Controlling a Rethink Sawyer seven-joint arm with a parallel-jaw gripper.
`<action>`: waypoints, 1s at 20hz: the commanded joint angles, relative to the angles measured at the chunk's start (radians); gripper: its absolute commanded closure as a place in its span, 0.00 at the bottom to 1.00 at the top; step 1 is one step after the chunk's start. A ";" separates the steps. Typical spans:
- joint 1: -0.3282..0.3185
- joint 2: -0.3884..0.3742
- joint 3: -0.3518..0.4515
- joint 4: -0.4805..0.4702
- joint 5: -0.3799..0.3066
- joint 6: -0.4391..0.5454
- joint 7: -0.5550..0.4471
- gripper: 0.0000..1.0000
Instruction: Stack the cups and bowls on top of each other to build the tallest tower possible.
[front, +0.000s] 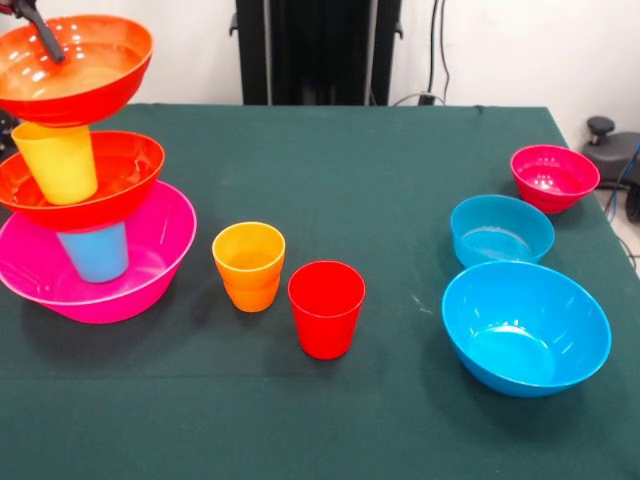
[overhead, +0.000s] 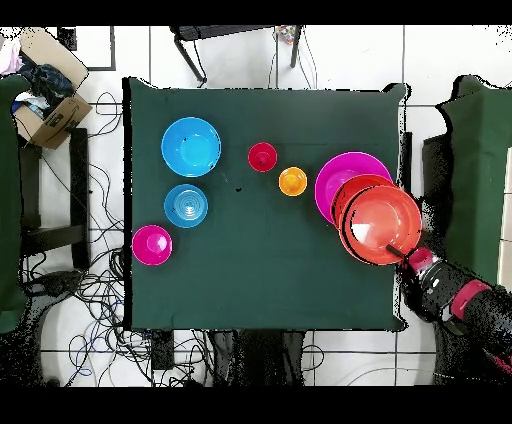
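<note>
The tower stands at the left of the front view. A large pink bowl (front: 120, 285) holds a light blue cup (front: 95, 252). An orange-red bowl (front: 128, 172) rests on that cup and holds a yellow cup (front: 58, 160). A second orange-red bowl (front: 95, 72) sits on the yellow cup, slightly tilted. My gripper (front: 50, 48) is shut on this top bowl's far rim, with one black finger inside it; it also shows in the overhead view (overhead: 404, 250). An orange cup (front: 249, 265) and a red cup (front: 326, 308) stand loose mid-table. A large blue bowl (front: 526, 328), a small blue bowl (front: 501, 230) and a small magenta bowl (front: 554, 178) sit on the right.
A black upright (front: 315, 50) stands behind the green table (front: 330, 160). The tower is close to the table's side edge. In the overhead view a cardboard box (overhead: 50, 112) and loose cables (overhead: 95, 300) lie on the floor beside the table.
</note>
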 joint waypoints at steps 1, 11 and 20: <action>0.050 0.001 -0.009 0.007 -0.066 -0.003 -0.167 1.00; 0.281 -0.283 -0.149 0.196 -0.243 -0.339 0.196 1.00; 0.653 -0.394 -0.477 0.236 -0.163 -0.529 0.385 1.00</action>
